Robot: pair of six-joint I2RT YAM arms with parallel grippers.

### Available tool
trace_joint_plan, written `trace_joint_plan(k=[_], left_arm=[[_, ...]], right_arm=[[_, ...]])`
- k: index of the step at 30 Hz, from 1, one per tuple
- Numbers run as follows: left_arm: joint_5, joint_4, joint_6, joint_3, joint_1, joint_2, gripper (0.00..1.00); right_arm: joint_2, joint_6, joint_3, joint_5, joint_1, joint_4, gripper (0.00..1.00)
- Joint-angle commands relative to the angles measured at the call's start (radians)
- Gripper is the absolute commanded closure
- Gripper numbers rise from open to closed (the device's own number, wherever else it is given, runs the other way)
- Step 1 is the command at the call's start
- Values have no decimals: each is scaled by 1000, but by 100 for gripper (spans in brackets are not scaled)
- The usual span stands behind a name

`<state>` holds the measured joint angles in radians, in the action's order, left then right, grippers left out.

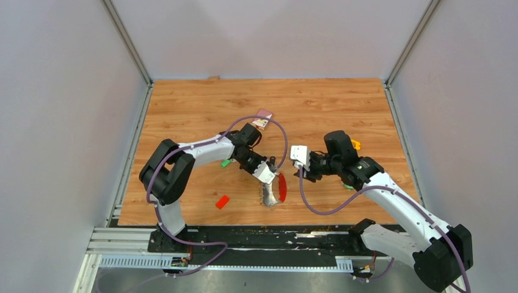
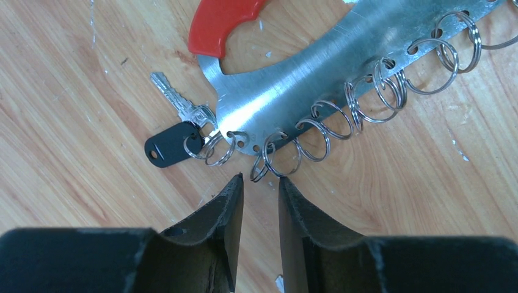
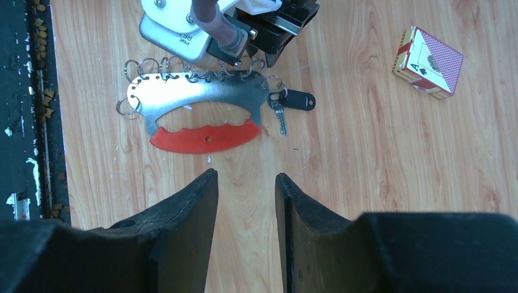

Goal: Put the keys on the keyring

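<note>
Top external view, entries running left to right.

1. Green-tagged key (image 1: 226, 163): lying loose on the table (image 1: 342, 110), behind the left gripper and beside its forearm; not yet sitting on any ring.
2. Left gripper (image 2: 260, 179): hovering low, jaws standing slightly apart and pinching nothing.
3. Keyring (image 2: 293, 85): lying flat just ahead of the left fingertips, its row of split rings (image 2: 317, 131) nearest them and its red grip (image 2: 220, 21) on the far side. Black-tagged key (image 2: 171, 143) is already hanging from the end ring, ahead and to the left.
4. Right gripper (image 3: 245, 177): hanging with jaws spread, carrying nothing; keyring lying ahead of it, apart.

Handling note (judgement): the left gripper seems to be lining up on one ring. It should be closing on a single ring, not two, and steadying it while the right is fetching the green-tagged key by its tag, leaving the hole free.
</note>
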<state>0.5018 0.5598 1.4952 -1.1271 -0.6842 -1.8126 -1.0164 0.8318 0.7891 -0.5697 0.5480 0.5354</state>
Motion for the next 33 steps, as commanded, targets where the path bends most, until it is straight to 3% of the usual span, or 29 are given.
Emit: trace_joint_plan(k=[1, 11, 20, 22, 33], left_arm=[[14, -44, 29, -13, -17, -1, 65], [18, -43, 23, -8, -34, -8, 73], [33, -9, -7, -2, -34, 0, 94], [34, -13, -54, -5, -32, 11, 100], [200, -257, -521, 69, 15, 266, 100]], right_arm=[[-6, 1, -1, -27, -3, -3, 60], [-11, 1, -2, -28, -2, 0, 60], [-19, -1, 2, -27, -3, 1, 60], [-18, -5, 6, -25, -2, 1, 60], [45, -114, 116, -36, -6, -56, 60]])
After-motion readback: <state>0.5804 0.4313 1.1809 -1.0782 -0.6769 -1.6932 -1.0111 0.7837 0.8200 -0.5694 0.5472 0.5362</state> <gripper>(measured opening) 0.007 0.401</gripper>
